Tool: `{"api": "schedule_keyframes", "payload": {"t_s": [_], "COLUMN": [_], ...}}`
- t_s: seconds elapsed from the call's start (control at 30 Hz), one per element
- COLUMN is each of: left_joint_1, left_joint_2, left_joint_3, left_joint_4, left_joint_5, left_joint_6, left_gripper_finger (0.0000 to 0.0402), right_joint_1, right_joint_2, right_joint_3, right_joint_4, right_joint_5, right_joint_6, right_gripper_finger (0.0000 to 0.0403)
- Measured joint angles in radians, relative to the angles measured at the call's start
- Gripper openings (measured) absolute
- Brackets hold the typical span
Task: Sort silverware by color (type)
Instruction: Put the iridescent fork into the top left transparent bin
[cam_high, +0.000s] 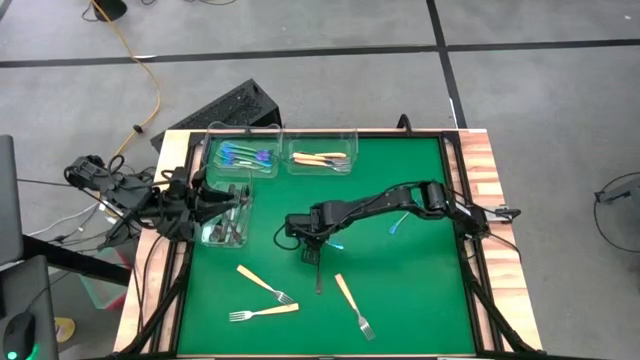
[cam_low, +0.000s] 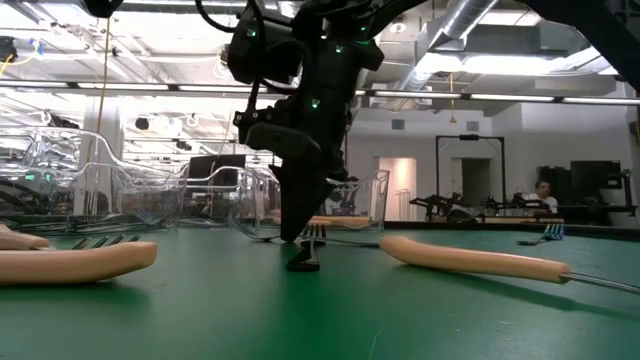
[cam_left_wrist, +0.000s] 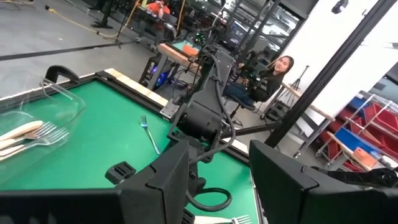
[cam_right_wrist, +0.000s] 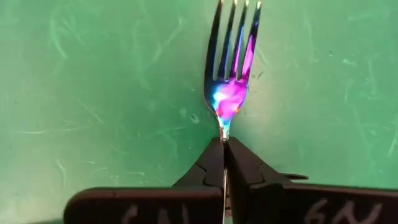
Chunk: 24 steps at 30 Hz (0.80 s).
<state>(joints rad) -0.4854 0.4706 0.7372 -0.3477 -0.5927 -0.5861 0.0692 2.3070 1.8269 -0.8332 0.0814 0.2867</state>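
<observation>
Fingers of my right gripper (cam_right_wrist: 224, 152) are pinched shut on the neck of a shiny blue fork (cam_right_wrist: 231, 68) lying mid-table on the green mat (cam_high: 420, 290), so I judge pickup underway; next I must lift it to the bin (cam_high: 243, 157) of blue forks.

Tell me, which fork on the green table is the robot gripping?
The shiny blue-iridescent fork, pinched at its neck by the right gripper; the tan-handled forks lie loose.
</observation>
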Motion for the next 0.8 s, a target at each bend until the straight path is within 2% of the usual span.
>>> {"api": "schedule_keyframes", "payload": {"t_s": [0.13, 0.27, 0.4, 0.8], "left_joint_1": [0.000, 0.000, 0.000, 0.000], "left_joint_2": [0.000, 0.000, 0.000, 0.000], "left_joint_3": [0.000, 0.000, 0.000, 0.000], "left_joint_4": [0.000, 0.001, 0.016, 0.156], "left_joint_5": [-0.031, -0.048, -0.048, -0.048], "left_joint_6": [0.000, 0.000, -0.001, 0.025], "left_gripper_finger": [0.0153, 0.0153, 0.0153, 0.0153], "right_joint_1": [0.002, 0.000, -0.003, -0.026], "right_joint_2": [0.002, 0.009, 0.009, 0.007], "right_joint_3": [0.011, 0.072, 0.149, 0.360], "right_joint_4": [-0.010, -0.088, -0.094, -0.113], "right_joint_5": [0.002, -0.002, -0.004, -0.003], "right_joint_6": [0.010, -0.003, -0.007, -0.046], "right_gripper_finger": [0.0014, 0.0006, 0.0005, 0.0002]}}
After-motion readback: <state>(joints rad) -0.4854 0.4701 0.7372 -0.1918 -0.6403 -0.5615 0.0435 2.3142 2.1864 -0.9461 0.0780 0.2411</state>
